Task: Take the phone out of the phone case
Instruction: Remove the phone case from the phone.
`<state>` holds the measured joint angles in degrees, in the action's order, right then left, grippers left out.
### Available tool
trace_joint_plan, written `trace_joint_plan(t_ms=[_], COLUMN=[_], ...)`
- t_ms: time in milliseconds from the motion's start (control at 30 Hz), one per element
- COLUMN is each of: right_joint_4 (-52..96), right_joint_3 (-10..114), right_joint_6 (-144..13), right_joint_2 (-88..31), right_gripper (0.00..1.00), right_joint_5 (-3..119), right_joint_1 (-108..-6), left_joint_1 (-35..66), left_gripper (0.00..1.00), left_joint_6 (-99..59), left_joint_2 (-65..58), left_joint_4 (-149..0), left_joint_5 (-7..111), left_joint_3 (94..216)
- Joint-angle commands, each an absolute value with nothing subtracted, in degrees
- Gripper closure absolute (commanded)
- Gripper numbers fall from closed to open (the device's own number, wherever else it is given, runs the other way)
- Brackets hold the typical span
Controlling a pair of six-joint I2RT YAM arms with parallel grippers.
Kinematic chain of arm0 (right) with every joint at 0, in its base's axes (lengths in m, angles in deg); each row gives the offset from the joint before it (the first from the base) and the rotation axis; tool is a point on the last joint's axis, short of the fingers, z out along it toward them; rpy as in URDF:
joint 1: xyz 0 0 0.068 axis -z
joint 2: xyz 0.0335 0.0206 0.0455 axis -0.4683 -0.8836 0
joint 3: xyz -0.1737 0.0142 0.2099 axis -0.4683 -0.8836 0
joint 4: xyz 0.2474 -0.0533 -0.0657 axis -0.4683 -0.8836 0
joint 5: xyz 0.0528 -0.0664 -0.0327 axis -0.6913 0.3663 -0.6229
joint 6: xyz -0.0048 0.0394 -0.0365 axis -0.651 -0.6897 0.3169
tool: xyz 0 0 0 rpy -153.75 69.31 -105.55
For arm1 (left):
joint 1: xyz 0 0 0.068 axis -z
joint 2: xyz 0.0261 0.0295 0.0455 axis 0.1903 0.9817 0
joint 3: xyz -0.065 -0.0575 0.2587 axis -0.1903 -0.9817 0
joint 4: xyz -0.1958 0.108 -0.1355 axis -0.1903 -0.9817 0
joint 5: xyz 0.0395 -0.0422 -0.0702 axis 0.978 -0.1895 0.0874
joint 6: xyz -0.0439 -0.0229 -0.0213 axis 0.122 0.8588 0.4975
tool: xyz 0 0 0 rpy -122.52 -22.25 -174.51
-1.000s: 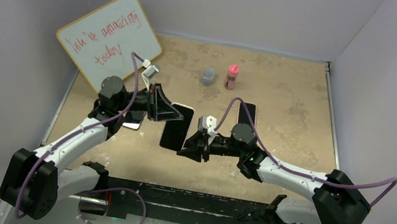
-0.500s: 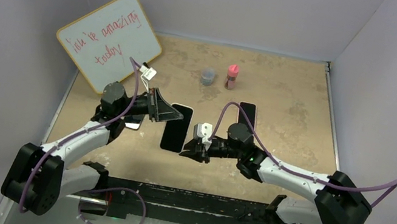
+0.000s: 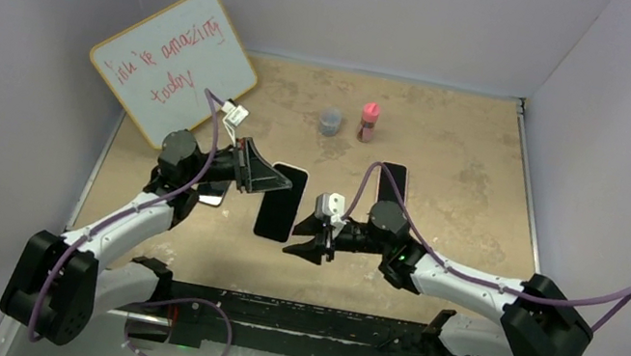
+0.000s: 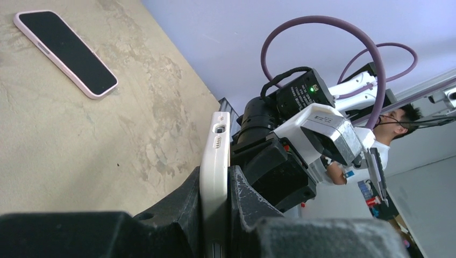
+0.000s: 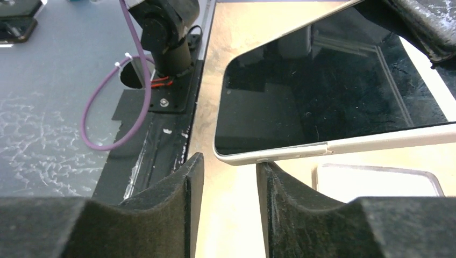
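The phone (image 3: 280,203), black screen up, sits in a white phone case (image 4: 215,156) and hangs tilted above the table. My left gripper (image 3: 259,176) (image 4: 215,180) is shut on the case's upper end, a finger on each face. My right gripper (image 3: 299,248) (image 5: 228,161) stands open just off the phone's lower corner. In the right wrist view the screen (image 5: 322,91) and the case's rim (image 5: 376,141) lie just past the fingertips (image 5: 194,160), and nothing is between them.
A second phone in a pink case (image 3: 392,180) (image 4: 64,51) lies flat behind the right arm. A grey cup (image 3: 330,122) and a pink bottle (image 3: 368,121) stand further back. A whiteboard (image 3: 173,63) leans at the back left. A flat object (image 3: 211,192) lies under the left arm.
The right gripper's jaws have spread wider, and it has moved slightly, off the phone's lower end. The left gripper still holds the cased phone in about the same place.
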<state>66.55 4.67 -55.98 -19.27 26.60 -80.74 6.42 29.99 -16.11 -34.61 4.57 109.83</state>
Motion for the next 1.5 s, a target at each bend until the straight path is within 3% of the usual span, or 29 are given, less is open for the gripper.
trace_joint_plan(t_ms=[0,800,1033,1167,1267,1467], right_joint_4=[77.00,93.06,93.07,93.37,92.71,88.72], right_joint_3=[3.71,5.04,6.17,6.13,5.95,7.72], right_joint_6=[-61.75,-71.08,-72.49,-73.45,-72.71,-69.40], right_joint_2=[-17.00,-24.55,-24.68,-24.95,-24.96,-24.53], right_gripper=[0.56,0.77,0.63,0.61,0.66,0.86], right_joint_5=[22.75,23.77,23.64,22.84,22.32,21.30], right_joint_1=[-80.76,-80.80,-80.77,-80.75,-80.80,-80.68], left_joint_1=[6.61,7.45,7.58,7.58,7.57,8.90], left_gripper=[1.00,1.00,1.00,1.00,1.00,1.00], left_joint_6=[27.15,37.51,35.15,35.28,36.84,39.34], left_joint_2=[-18.32,-21.35,-23.57,-23.45,-22.12,-20.67], left_joint_4=[-33.02,-22.84,-27.70,-27.74,-25.92,-25.06], left_joint_5=[3.61,6.58,9.27,11.43,11.77,12.84], left_joint_3=[113.70,107.58,106.55,106.20,106.41,106.27])
